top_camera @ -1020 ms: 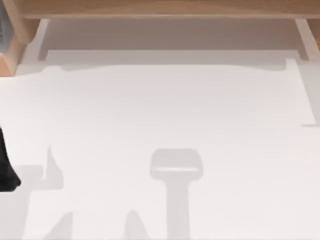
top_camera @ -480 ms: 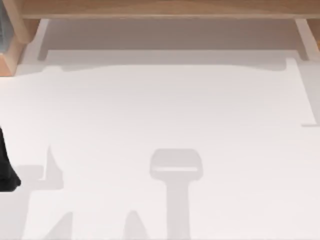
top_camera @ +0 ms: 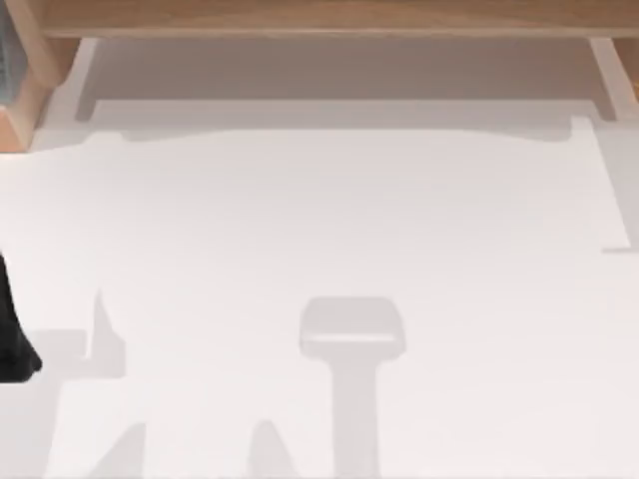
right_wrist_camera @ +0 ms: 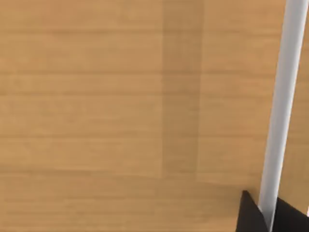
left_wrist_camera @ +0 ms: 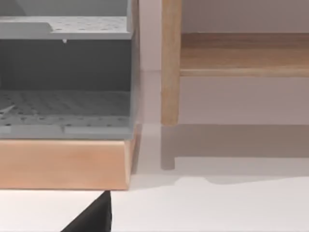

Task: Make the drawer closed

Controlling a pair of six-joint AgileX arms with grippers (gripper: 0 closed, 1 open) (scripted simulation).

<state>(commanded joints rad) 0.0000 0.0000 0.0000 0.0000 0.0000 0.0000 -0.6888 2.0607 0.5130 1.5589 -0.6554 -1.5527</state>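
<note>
Drawer (top_camera: 329, 75), pulled open: rigid, light, likely free-sliding; push its white front wall. Gripper states cannot be told.

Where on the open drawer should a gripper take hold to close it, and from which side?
Likely the white front wall, met from the front and pushed toward the light-wood furniture. The drawer stands pulled out, its thin side walls running along the travel, so the wide front offers squarest contact. The right gripper sits at a thin white edge.
</note>
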